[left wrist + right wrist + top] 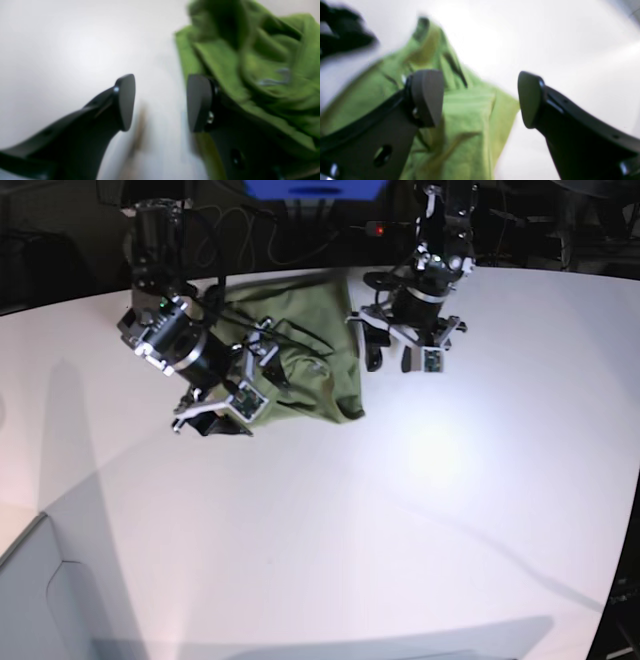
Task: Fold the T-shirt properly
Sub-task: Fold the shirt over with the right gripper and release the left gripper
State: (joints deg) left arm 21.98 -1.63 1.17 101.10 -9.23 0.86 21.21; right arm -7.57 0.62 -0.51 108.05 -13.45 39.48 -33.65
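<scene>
The olive-green T-shirt (300, 355) lies crumpled in a heap on the white table (420, 500), toward the back. My left gripper (392, 360) is open and empty just beside the shirt's right edge. In the left wrist view (162, 102) bare table shows between its fingers, the bunched shirt (252, 62) lies along one finger, and a small white tag (275, 77) shows in the folds. My right gripper (240, 392) is open and empty over the shirt's left front edge. In the right wrist view (478, 98) the shirt (470, 112) lies under one finger and between the two.
Dark cables and equipment (300, 220) line the table's far edge behind both arms. A blue object (315, 188) sits at the back. The white table stretches forward and right of the shirt. Both wrist views are blurred.
</scene>
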